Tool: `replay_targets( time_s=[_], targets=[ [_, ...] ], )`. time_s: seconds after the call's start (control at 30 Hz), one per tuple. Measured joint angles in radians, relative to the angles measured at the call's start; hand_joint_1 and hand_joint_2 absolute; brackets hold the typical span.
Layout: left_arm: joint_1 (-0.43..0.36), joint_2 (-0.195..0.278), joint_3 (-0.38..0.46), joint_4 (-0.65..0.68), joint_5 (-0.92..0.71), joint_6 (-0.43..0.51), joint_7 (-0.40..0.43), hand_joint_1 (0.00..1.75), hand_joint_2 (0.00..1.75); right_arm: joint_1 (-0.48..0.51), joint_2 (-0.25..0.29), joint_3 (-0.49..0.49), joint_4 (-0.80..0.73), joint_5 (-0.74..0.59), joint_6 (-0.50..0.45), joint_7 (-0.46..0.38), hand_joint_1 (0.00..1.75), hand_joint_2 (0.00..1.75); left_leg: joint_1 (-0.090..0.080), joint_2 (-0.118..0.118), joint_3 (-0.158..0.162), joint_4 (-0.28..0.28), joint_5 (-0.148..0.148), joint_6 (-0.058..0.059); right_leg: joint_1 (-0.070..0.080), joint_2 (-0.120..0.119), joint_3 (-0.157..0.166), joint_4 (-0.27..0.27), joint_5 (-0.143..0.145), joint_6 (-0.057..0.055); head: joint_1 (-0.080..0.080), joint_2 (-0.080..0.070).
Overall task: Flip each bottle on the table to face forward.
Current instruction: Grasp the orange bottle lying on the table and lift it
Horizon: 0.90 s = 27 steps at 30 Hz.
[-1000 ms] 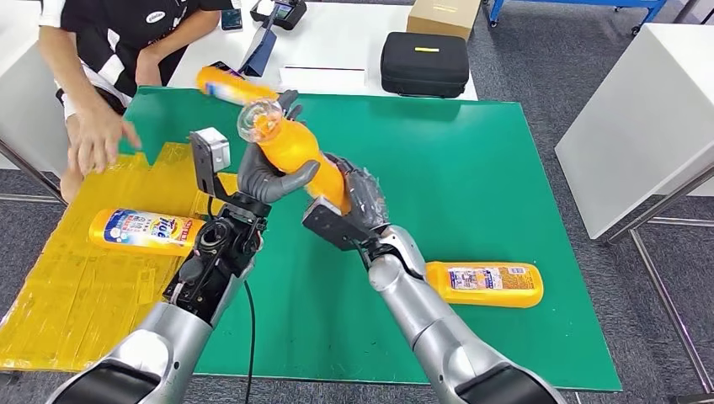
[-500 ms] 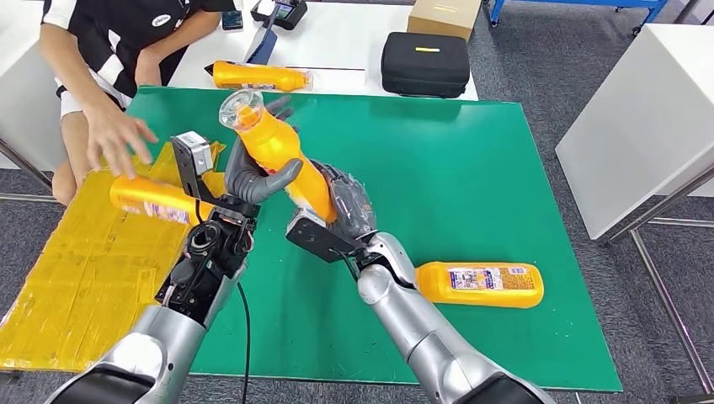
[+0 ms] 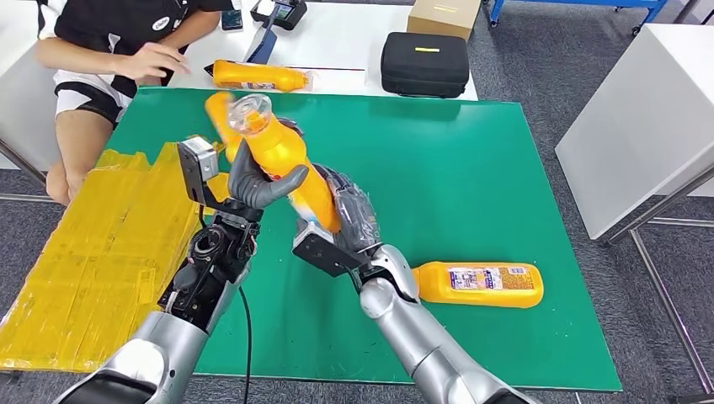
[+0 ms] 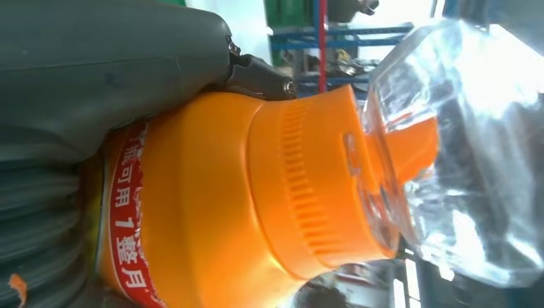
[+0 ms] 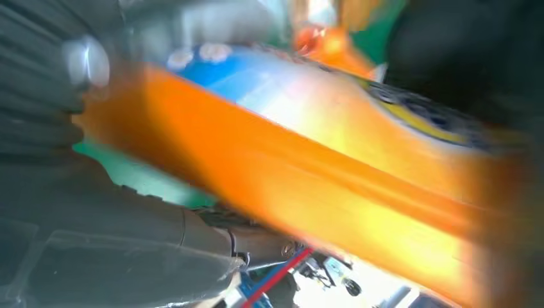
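An orange bottle with a clear cap is held tilted above the green mat, cap pointing away from me. My left hand grips it below the neck. My right hand is letting go of its lower end. In the left wrist view, the orange collar and clear cap sit just past my thumb. The right wrist view is blurred, with the bottle lying across my right hand. A second bottle lies label-up on the mat to the right. A blurred orange bottle sits behind the cap.
A person sits at the far left, one hand over the white table. On that table lie another orange bottle, a black case and a cardboard box. A yellow sheet covers the left side.
The person lifted the labelled bottle off the yellow sheet and drew their hand back toward the white table. The bottle in my left hand tilted and shifted slightly.
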<state>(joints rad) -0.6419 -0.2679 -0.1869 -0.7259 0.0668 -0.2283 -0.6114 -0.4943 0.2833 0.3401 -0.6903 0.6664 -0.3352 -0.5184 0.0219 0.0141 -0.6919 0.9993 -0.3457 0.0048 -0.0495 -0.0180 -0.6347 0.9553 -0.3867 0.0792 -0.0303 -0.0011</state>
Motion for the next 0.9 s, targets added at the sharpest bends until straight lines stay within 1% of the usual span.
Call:
replay_targets(
  time_s=[0.03, 0.1, 0.17, 0.23, 0.3, 0.33, 0.37, 0.43, 0.5, 0.57, 0.63, 0.67, 0.73, 0.8, 0.87, 0.9],
  targets=[
    [-0.001, 0.001, -0.001, 0.000, -0.016, 0.014, -0.001, 1.75, 1.75, 0.008, -0.002, 0.002, -0.015, -0.006, -0.010, -0.005, 0.00, 0.00, 0.000, 0.000, 0.000, 0.000, 0.000, 0.000, 0.000, 0.000, 0.000, 0.000, 0.000, 0.000, 0.000, 0.000],
    [-0.002, 0.006, -0.006, -0.002, -0.065, 0.057, -0.005, 1.75, 1.75, 0.028, -0.010, 0.002, -0.056, -0.028, -0.024, -0.008, 0.00, 0.00, 0.000, 0.000, 0.000, 0.000, 0.000, 0.000, 0.000, 0.000, -0.001, 0.000, 0.000, 0.000, 0.000, 0.000],
    [-0.001, 0.014, -0.016, -0.012, -0.148, 0.142, -0.005, 1.75, 1.75, 0.060, -0.021, -0.007, -0.114, -0.070, -0.020, -0.009, 0.00, 0.00, 0.000, 0.000, -0.001, 0.000, 0.000, 0.000, 0.000, 0.000, -0.001, 0.000, 0.000, 0.000, 0.000, 0.000],
    [0.000, 0.025, -0.030, -0.029, -0.274, 0.279, 0.013, 1.75, 1.75, 0.106, -0.035, -0.029, -0.190, -0.147, 0.016, -0.012, 0.00, 0.00, 0.000, 0.000, -0.001, 0.000, 0.000, 0.000, 0.000, 0.000, -0.001, 0.000, 0.000, 0.000, 0.000, 0.000],
    [-0.003, 0.040, -0.044, -0.040, -0.415, 0.425, 0.046, 1.75, 1.75, 0.160, -0.050, -0.060, -0.276, -0.247, 0.078, -0.016, 0.00, 0.00, 0.000, 0.000, -0.001, 0.000, 0.000, 0.000, 0.000, 0.000, -0.002, 0.000, 0.000, 0.000, 0.000, 0.000],
    [-0.004, 0.047, -0.048, -0.042, -0.470, 0.478, 0.060, 1.75, 1.75, 0.184, -0.057, -0.075, -0.316, -0.288, 0.108, -0.018, 0.00, 0.44, 0.000, 0.000, -0.002, 0.000, -0.001, 0.000, 0.000, 0.000, -0.002, 0.000, 0.000, 0.000, 0.000, 0.000],
    [-0.007, 0.054, -0.051, -0.043, -0.508, 0.512, 0.069, 1.75, 1.75, 0.205, -0.063, -0.088, -0.353, -0.316, 0.130, -0.020, 0.00, 0.87, 0.000, 0.000, -0.002, 0.000, -0.001, 0.000, 0.000, 0.000, -0.002, 0.000, 0.000, 0.000, 0.000, 0.000],
    [-0.011, 0.064, -0.056, -0.042, -0.553, 0.549, 0.083, 1.75, 1.75, 0.237, -0.073, -0.109, -0.411, -0.349, 0.157, -0.022, 0.00, 1.75, 0.000, 0.000, -0.002, 0.000, -0.001, 0.000, 0.000, 0.000, -0.002, 0.000, 0.000, 0.000, 0.000, 0.000],
    [-0.018, 0.074, -0.063, -0.034, -0.614, 0.599, 0.116, 1.75, 1.75, 0.265, -0.080, -0.127, -0.462, -0.386, 0.174, -0.027, 0.00, 1.75, 0.000, 0.000, -0.002, 0.000, -0.001, -0.001, 0.000, 0.000, -0.003, 0.000, 0.000, 0.000, 0.000, 0.000],
    [-0.033, 0.089, -0.070, -0.006, -0.728, 0.691, 0.178, 1.75, 1.75, 0.299, -0.087, -0.150, -0.518, -0.418, 0.177, -0.034, 0.00, 1.75, 0.000, 0.000, -0.002, 0.000, -0.001, -0.001, 0.000, 0.000, -0.003, 0.000, 0.000, 0.000, 0.000, 0.000],
    [-0.055, 0.112, -0.086, 0.048, -0.904, 0.793, 0.288, 1.75, 1.75, 0.337, -0.097, -0.178, -0.578, -0.431, 0.165, -0.038, 0.00, 1.75, 0.000, 0.000, -0.002, 0.000, -0.001, -0.001, 0.000, 0.000, -0.003, 0.000, 0.000, 0.000, 0.000, 0.000],
    [-0.066, 0.125, -0.097, 0.079, -0.997, 0.821, 0.353, 1.75, 1.75, 0.354, -0.101, -0.192, -0.605, -0.429, 0.155, -0.039, 0.00, 1.75, 0.000, 0.000, -0.002, 0.000, -0.001, -0.001, 0.000, 0.000, -0.003, 0.000, 0.000, 0.000, 0.000, 0.000],
    [-0.085, 0.149, -0.122, 0.137, -1.153, 0.825, 0.471, 1.75, 1.75, 0.383, -0.108, -0.216, -0.650, -0.409, 0.134, -0.039, 0.00, 1.75, 0.000, 0.000, -0.002, 0.000, -0.001, -0.001, 0.000, 0.000, -0.003, 0.000, 0.000, 0.000, 0.000, 0.000],
    [-0.097, 0.172, -0.151, 0.192, -1.289, 0.793, 0.580, 1.75, 1.75, 0.408, -0.114, -0.235, -0.690, -0.372, 0.118, -0.034, 0.00, 1.75, 0.000, 0.001, -0.002, 0.000, -0.001, -0.001, 0.000, 0.001, -0.003, 0.000, 0.000, 0.000, 0.000, 0.000],
    [-0.106, 0.193, -0.182, 0.241, -1.403, 0.755, 0.671, 1.75, 1.75, 0.431, -0.119, -0.251, -0.725, -0.330, 0.106, -0.026, 0.00, 1.75, 0.000, 0.001, -0.002, 0.000, -0.001, -0.001, 0.000, 0.001, -0.003, 0.000, 0.000, 0.000, 0.000, 0.000],
    [-0.108, 0.203, -0.196, 0.260, -1.440, 0.737, 0.699, 1.75, 1.75, 0.440, -0.121, -0.255, -0.737, -0.312, 0.101, -0.022, 0.00, 1.75, 0.000, 0.001, -0.002, 0.000, -0.001, -0.001, 0.000, 0.001, -0.003, 0.000, 0.000, 0.000, 0.000, 0.000]
  ],
)
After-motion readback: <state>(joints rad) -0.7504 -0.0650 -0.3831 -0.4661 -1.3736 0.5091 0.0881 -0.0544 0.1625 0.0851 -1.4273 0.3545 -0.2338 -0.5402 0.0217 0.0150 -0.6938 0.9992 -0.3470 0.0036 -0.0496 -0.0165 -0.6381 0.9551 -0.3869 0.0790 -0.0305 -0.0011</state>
